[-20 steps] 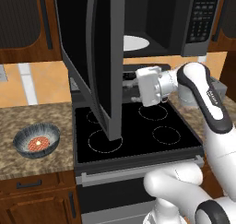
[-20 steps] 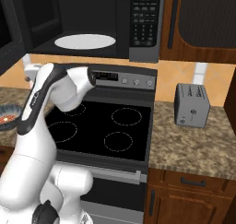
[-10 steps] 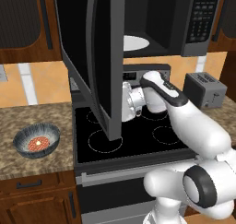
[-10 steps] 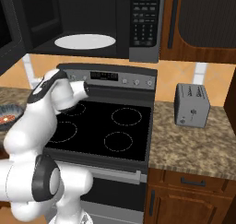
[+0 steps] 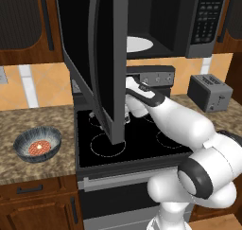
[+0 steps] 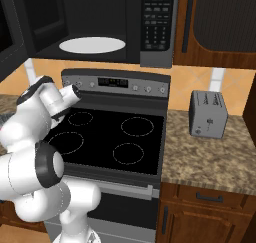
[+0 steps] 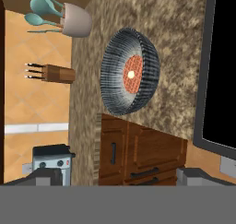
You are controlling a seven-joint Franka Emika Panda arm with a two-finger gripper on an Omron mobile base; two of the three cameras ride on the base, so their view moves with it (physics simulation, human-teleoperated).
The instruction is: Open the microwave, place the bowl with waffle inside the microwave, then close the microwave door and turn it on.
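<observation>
My end effector (image 7: 118, 177) is open and empty, its camera on the bowl (image 7: 130, 71) mid-frame. I'd descend centred on the rim, clearing the microwave door (image 5: 101, 58), keeping the waffle (image 7: 133, 73) level.

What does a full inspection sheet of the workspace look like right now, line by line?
Surface: speckled stone counter either side of the black stove.
Job's things: microwave door swung wide open; white turntable bare inside the microwave; bowl on the counter left of the stove, waffle in it.
Clutter: toaster right of the stove; utensil holder and knife block near the bowl.
Gripper: open, empty, looking toward the bowl.
Cables: nothing seen.
Surroundings: brown wooden cabinets, tiled wall.
</observation>
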